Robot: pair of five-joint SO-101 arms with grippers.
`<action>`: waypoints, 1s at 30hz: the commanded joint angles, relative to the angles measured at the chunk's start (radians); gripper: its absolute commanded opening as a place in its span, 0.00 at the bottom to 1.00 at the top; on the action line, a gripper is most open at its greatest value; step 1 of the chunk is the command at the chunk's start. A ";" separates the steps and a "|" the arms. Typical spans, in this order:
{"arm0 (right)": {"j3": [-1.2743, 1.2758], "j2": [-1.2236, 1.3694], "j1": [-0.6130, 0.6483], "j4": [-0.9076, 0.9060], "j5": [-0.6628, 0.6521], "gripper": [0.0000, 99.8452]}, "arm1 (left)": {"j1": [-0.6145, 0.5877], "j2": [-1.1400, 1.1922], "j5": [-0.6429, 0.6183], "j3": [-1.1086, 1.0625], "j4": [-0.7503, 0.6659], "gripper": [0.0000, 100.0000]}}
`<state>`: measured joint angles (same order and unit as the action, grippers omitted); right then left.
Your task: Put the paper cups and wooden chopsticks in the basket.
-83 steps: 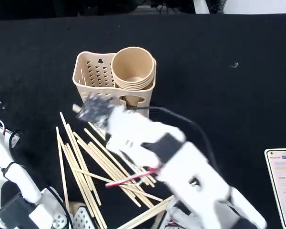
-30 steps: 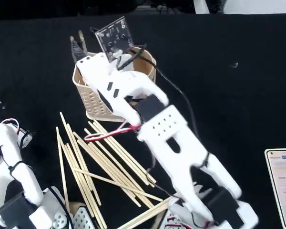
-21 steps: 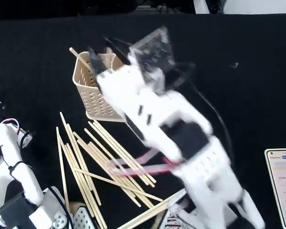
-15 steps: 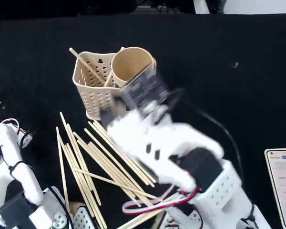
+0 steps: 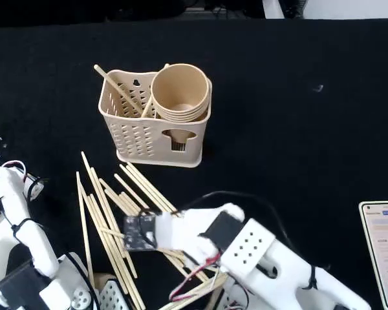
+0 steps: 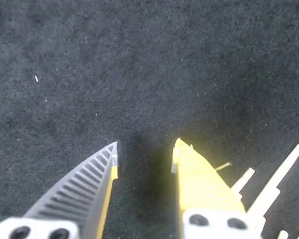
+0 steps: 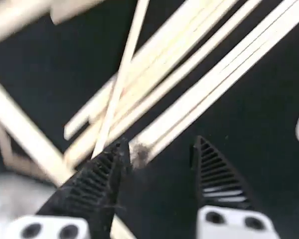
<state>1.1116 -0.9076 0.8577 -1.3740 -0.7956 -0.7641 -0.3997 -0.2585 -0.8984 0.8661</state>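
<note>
left gripper (image 6: pixel 145 145) and right gripper (image 7: pixel 161 143) gape empty; basket (image 5: pixel 142 139) holds one cup stack (image 5: pixel 180 90), two chopsticks (image 5: pixel 116 83).

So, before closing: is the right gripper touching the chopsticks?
Cannot tell. Right wrist view: the open right gripper hangs over the chopsticks, one fingertip overlapping a stick, depth unclear.

There was one basket (image 5: pixel 139 139). In it stood one stack of paper cups (image 5: pixel 180 90) (at least three nested rims; the exact number could not be told) and two leaning chopsticks (image 5: pixel 116 82). Well over a dozen loose chopsticks (image 5: pixel 110 213) lay on the one table (image 5: pixel 297 129), several just ahead of the right gripper (image 7: pixel 162 144)'s two fingers. About four stick ends (image 6: pixel 269 184) showed beside the left gripper (image 6: pixel 145 144)'s two fingers. There was one phone (image 5: pixel 383 245).
</note>
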 commanded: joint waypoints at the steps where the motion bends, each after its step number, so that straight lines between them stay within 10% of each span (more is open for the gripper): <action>1: 0.001 -0.022 -0.089 -0.058 -0.147 0.21 | 0.007 -0.017 -0.011 0.021 -0.012 0.18; 12: 0.182 -0.022 0.169 0.238 0.169 0.20 | 0.001 -0.008 -0.011 0.031 -0.012 0.18; 30: 0.008 -0.022 0.451 0.066 0.304 0.20 | -0.097 -0.006 -0.011 0.054 -0.051 0.18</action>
<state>1.1423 -0.9091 1.2213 -1.3372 -0.5593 -0.8393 -0.3997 -0.2585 -0.8984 0.8447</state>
